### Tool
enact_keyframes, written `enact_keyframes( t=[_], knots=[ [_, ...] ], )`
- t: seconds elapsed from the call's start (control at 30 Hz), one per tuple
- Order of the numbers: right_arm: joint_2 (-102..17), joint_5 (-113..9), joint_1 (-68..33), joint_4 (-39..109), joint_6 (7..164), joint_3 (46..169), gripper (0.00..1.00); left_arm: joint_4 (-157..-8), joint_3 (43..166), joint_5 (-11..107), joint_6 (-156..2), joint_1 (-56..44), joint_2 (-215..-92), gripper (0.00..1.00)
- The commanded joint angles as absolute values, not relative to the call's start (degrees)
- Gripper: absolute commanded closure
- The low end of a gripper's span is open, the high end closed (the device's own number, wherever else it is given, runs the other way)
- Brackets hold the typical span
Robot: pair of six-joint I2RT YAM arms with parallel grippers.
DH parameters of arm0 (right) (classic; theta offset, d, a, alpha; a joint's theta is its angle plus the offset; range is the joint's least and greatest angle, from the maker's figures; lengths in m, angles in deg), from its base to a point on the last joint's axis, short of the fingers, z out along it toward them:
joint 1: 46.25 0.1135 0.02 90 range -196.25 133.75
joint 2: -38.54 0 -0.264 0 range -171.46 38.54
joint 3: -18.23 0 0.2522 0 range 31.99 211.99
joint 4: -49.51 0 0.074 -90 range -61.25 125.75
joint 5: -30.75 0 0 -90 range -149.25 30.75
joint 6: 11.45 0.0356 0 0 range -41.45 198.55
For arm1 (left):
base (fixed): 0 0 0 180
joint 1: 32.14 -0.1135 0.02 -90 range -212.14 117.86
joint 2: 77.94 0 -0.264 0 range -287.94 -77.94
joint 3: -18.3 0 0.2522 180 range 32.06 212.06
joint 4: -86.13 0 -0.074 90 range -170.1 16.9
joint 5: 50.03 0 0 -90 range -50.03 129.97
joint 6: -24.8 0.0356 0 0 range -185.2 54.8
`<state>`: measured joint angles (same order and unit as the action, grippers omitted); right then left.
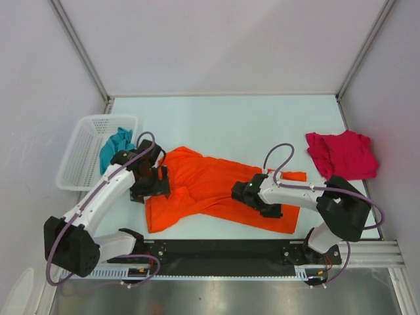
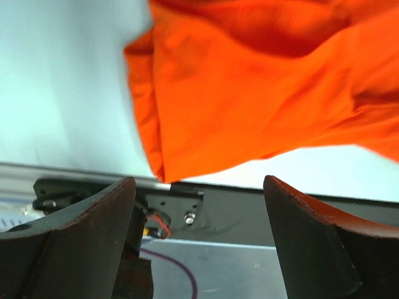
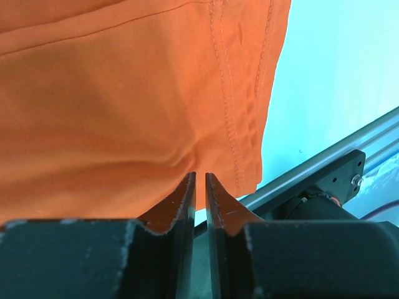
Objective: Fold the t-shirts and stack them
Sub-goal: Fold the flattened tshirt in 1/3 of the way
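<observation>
Right gripper [image 3: 199, 176] is empty at the hem of the orange t-shirt [image 1: 203, 184], jaws almost together; left gripper [image 2: 198, 180] gapes empty above its left edge.

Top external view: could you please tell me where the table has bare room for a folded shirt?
The far strip of table is bare, bordered by the white basket on the left, the red t-shirt on the right and the orange t-shirt in front. The near middle is crowded: left hand and right hand at that shirt.
</observation>
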<state>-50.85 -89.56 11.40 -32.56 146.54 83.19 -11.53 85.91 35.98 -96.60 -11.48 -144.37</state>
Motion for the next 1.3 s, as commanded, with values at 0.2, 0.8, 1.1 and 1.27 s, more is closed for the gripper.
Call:
enact_keyframes(
  t=[0.2,0.8,1.1,1.27],
  knots=[
    [-57.78,-94.14,6.94,-30.88,144.04,90.51,0.79,-22.18,92.61,37.24,-93.15,-10.96,-154.57,0.11],
    [-69.65,-100.47,-1.16,-29.03,135.59,101.69,0.78,-25.53,92.45,37.33,-89.99,-10.87,-159.59,0.11],
    [-71.50,-100.04,-1.51,-27.10,134.98,100.11,0.78,-25.79,92.36,37.07,-89.37,-10.96,-159.85,0.11],
    [-70.19,-99.60,-1.60,-27.00,135.76,98.18,0.79,-25.79,92.27,37.07,-89.11,-10.87,-159.94,0.11]
  ],
)
